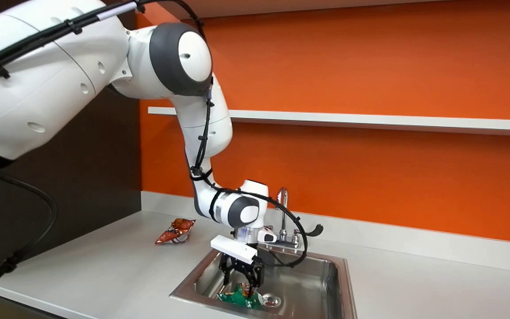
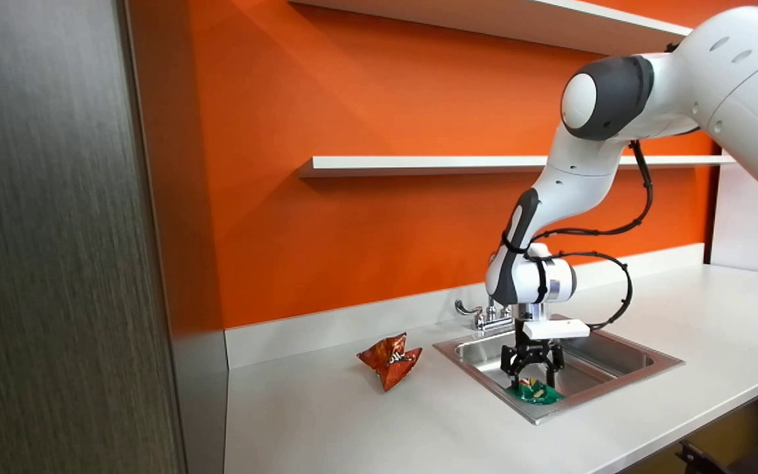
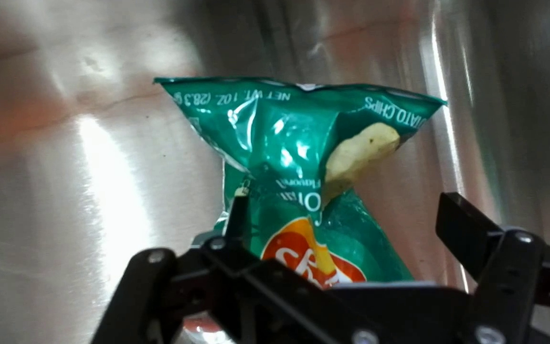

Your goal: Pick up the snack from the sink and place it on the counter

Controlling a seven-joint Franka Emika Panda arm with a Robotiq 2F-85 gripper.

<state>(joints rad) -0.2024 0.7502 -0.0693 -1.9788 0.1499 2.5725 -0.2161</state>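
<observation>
Stretches smooth and light grey as a long counter (image 2: 306,424); carries a crumpled red packet (image 2: 390,361) near the back edge, between the inset sink (image 2: 606,388) and the back corner at left in both exterior views.

Both exterior views faced the orange wall (image 1: 370,177) at a slant, from above the grey-white counter (image 1: 104,257) and below the shelf (image 1: 370,119). In an exterior view the Panda arm (image 1: 166,57) loomed close at the left; in an exterior view with a wood-grain panel (image 2: 56,230) near at the left, the arm stood at the right. These 2 shared the steel sink (image 1: 345,283) and red foil packet (image 2: 389,362). The wrist view looked down into the sink from close by, past the Robotiq gripper (image 3: 345,208). All 3 showed the green potato-chip packet (image 3: 294,167).
</observation>
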